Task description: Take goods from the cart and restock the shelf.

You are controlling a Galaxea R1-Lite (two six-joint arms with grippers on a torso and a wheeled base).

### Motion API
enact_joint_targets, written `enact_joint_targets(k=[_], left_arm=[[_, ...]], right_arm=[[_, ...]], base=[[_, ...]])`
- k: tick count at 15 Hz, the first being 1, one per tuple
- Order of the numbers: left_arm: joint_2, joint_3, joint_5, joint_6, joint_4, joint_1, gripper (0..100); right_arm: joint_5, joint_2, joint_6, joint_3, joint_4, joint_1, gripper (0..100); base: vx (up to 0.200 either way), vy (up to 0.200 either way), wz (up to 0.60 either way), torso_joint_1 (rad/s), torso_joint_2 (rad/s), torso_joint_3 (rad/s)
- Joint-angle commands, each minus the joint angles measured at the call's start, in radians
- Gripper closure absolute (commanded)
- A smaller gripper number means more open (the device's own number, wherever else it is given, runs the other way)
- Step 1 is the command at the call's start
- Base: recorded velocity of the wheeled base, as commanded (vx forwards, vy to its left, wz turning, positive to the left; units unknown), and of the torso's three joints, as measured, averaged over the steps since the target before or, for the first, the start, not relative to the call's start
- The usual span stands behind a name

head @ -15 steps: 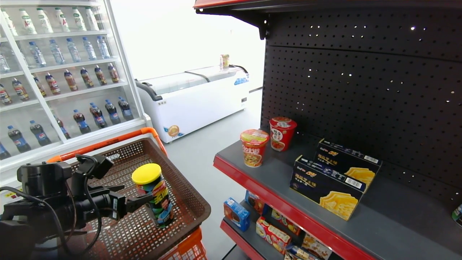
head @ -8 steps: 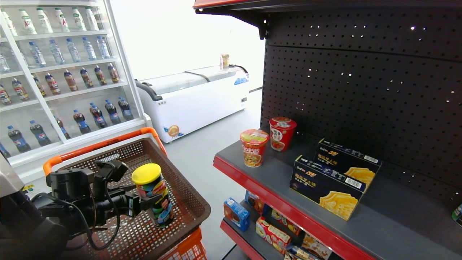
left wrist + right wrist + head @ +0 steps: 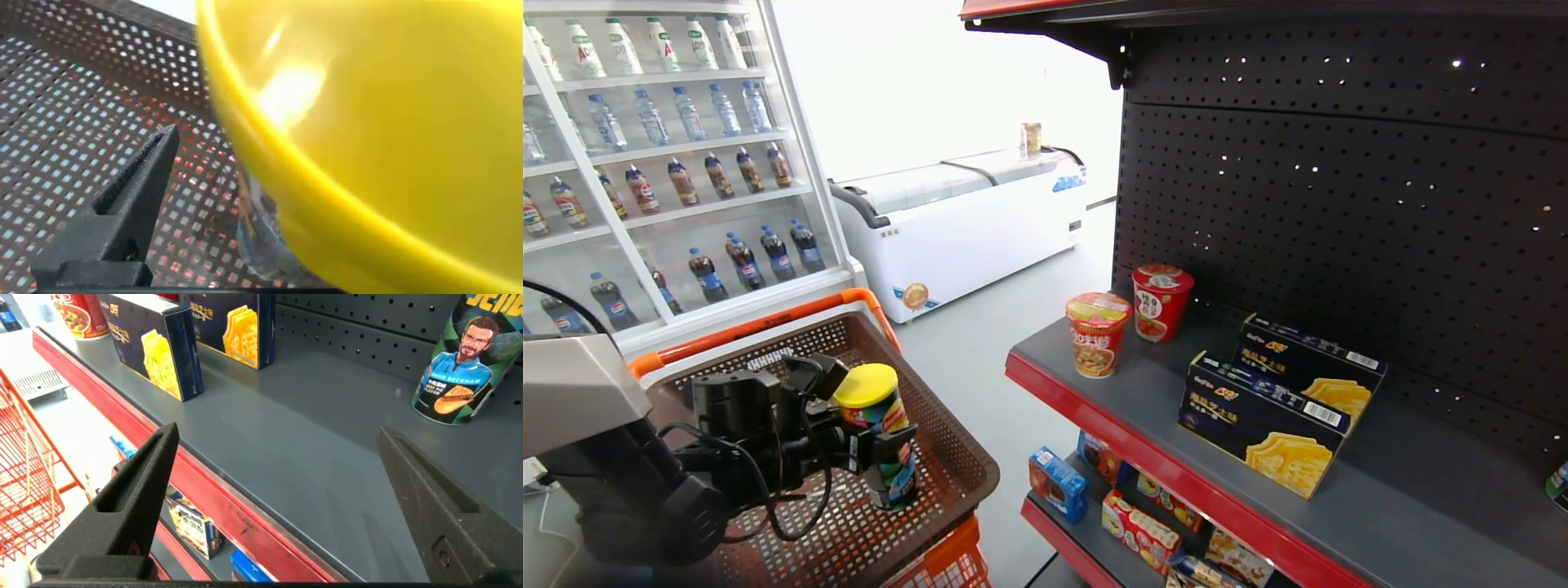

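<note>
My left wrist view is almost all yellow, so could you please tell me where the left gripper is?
Observer: The left gripper is at the yellow-lidded can, which stands in the brown cart basket.
Operator: Thank you. Is there room on the shelf?
Observer: Yes, the grey shelf is bare in front of the dark boxes.
Operator: And the right gripper?
Observer: The right gripper hangs open above that shelf, near a blue can.
</note>
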Motion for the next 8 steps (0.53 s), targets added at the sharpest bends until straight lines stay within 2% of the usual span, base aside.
enact_joint_targets(k=[1,6,8], left_arm=[[0.015,-0.014,0.0,-0.001,0.0,-0.034,0],[0.021,-0.045,0.002,-0.004,0.0,-0.097,0],[0.019,-0.048,0.006,-0.022,-0.002,-0.121,0]], right_arm=[[0.0,0.0,0.0,0.0,0.0,0.0,0],[0.0,0.0,0.0,0.0,0.0,0.0,0],[0.0,0.0,0.0,0.0,0.0,0.0,0]], base=[[0.0,0.0,0.0,0.0,0.0,0.0],[0.0,0.0,0.0,0.0,0.0,0.0],[0.0,0.0,0.0,0.0,0.0,0.0]])
